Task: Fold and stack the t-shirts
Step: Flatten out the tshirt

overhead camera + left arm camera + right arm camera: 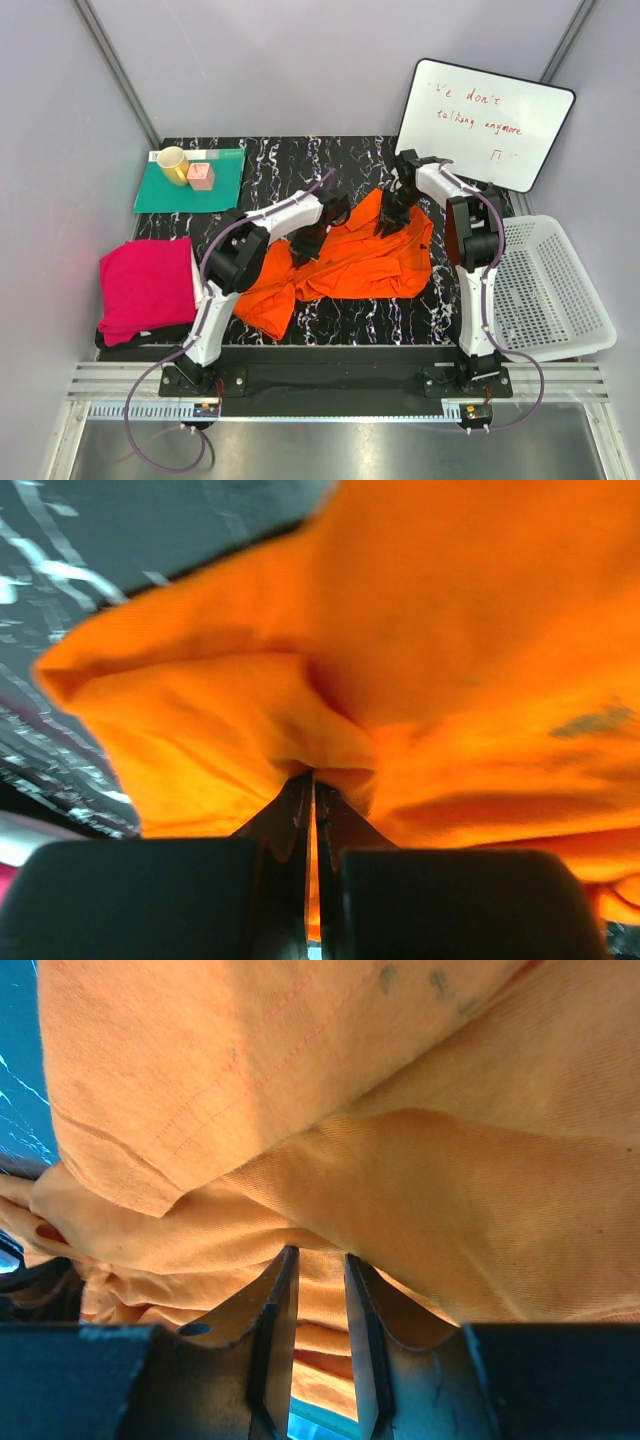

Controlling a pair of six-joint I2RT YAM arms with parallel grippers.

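Orange t-shirt (360, 265) spread L–R on worktop (300, 165); left jaws clamped on its left side, right jaws part open over its right side.

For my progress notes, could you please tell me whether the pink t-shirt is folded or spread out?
Folded: the pink t-shirt lies as a compact, layered rectangle, unlike the rumpled orange t-shirt.

Pretty bare booth tbh: plain pale grey walls (300, 60) on three sides, a slanted metal strut (115, 70) in each back corner, soft even light. The table (290, 165) has a black marble-look top with white veins. A whiteboard (485, 120) with red scribble leans at the back right, and aluminium rails (330, 375) run along the near edge beside a shiny metal sheet (330, 445).
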